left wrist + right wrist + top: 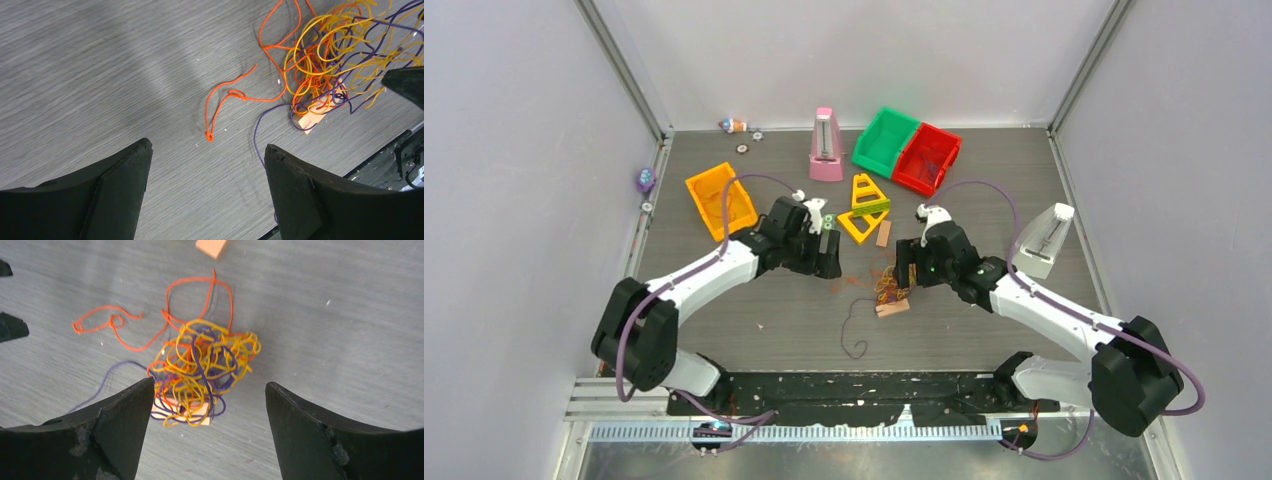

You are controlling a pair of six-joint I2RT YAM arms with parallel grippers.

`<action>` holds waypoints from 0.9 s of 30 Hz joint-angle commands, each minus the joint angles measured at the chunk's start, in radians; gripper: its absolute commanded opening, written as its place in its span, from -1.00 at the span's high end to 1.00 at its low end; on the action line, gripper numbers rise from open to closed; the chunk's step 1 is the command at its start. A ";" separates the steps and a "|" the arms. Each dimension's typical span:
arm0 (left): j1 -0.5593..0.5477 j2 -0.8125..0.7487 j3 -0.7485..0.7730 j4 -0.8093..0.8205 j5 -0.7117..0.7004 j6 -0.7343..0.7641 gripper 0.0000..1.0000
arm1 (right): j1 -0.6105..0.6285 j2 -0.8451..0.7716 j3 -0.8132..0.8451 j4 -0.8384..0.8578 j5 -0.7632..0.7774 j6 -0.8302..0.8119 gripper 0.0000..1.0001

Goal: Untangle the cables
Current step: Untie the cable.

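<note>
A: Left claw [207, 150], right claw [210, 387]: are they apart or together?

B: Both are apart and empty; the cables [200, 365] lie tangled on the desk [764, 320] under the right claw; one orange strand [237, 94] reaches toward the left claw; a tan block [199, 417] lies beneath the tangle.

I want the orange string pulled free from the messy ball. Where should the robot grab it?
Grab the orange string at its loose looped tail, which lies flat, apart from the tangle. Come straight down with the open left gripper hovering above it.
</note>
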 commanded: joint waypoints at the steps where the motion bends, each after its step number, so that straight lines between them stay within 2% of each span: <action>1: -0.032 0.064 0.040 0.112 0.059 0.033 -0.66 | -0.004 0.016 -0.054 0.088 -0.065 0.051 -0.69; 3: -0.042 0.111 0.052 0.127 0.064 0.040 -0.66 | -0.005 0.046 -0.054 0.102 -0.071 0.057 -0.58; 5: -0.050 0.171 0.082 0.120 0.066 0.046 -0.61 | -0.005 0.069 -0.054 0.112 -0.071 0.063 -0.12; 9: -0.069 0.242 0.131 0.110 0.068 0.060 -0.52 | -0.005 0.070 -0.054 0.117 -0.071 0.066 0.37; 13: -0.094 0.298 0.179 0.095 0.068 0.075 -0.51 | -0.005 0.063 -0.056 0.122 -0.071 0.055 0.66; 15: -0.109 0.331 0.205 0.080 0.068 0.084 -0.45 | -0.004 0.068 -0.052 0.124 -0.090 0.050 0.74; 18: -0.130 0.382 0.229 0.069 0.091 0.098 -0.30 | -0.005 0.072 -0.041 0.126 -0.111 0.049 0.77; 25: -0.158 0.438 0.236 0.036 0.105 0.134 -0.32 | -0.005 0.067 -0.031 0.120 -0.097 0.048 0.81; 26: -0.159 0.437 0.227 0.038 0.101 0.149 -0.31 | -0.005 0.067 -0.030 0.120 -0.095 0.048 0.81; 27: -0.159 0.438 0.219 0.038 0.093 0.159 -0.21 | -0.005 0.066 -0.029 0.119 -0.095 0.047 0.82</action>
